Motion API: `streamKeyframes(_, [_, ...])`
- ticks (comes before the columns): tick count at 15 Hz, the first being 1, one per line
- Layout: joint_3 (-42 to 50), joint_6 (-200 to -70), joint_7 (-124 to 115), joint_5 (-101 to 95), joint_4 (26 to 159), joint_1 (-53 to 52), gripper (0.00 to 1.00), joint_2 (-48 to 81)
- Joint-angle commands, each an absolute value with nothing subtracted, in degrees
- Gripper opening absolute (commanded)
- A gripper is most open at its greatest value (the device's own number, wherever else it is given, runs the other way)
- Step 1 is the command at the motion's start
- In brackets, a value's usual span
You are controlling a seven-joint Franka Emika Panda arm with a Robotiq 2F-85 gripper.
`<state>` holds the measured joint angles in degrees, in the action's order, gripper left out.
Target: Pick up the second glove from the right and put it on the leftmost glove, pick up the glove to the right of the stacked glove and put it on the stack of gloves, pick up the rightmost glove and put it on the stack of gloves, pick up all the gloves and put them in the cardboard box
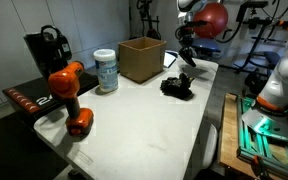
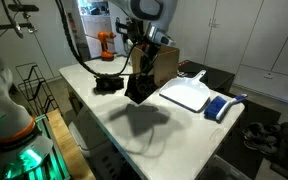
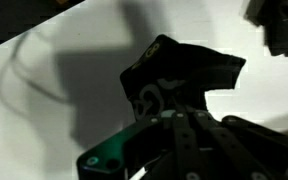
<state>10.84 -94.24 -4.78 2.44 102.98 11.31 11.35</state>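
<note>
Closest up, the gripper (image 3: pixel 170 112) is clenched tight on one floppy black glove (image 3: pixel 182 70), pinching it from above. In an exterior view that glove (image 2: pixel 139 86) dangles under the tool, over its own shadow on the white table (image 2: pixel 184 130). Down beside the gripper (image 1: pixel 187 52) lies the stack of gloves (image 1: pixel 177 87), a dark lump apart from the tool. Just past the tool stands the cardboard box (image 1: pixel 141 60), top open; what's inside, I can't tell.

my gripper (image 3: pixel 172 110): black, green patch at 8 o'clock. glove (image 3: pixel 184 70): black, pale logo. stack of gloves (image 1: pixel 178 87): black. cardboard box (image 1: pixel 141 58): plain brown. canister (image 1: pixel 106 70): white, blue label.
</note>
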Motion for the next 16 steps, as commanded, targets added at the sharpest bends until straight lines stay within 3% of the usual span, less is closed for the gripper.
streamKeyframes(1, [10.80, -94.06, -4.74, 2.40, 102.82, 11.42, 0.01, 11.41])
streamKeyframes(11, [7.00, -77.60, -8.02, 15.81, 106.11, 8.43, 0.00, 5.44])
streamKeyframes(16, [5.26, -77.52, -15.04, 26.71, 107.88, 6.14, 0.00, 6.05])
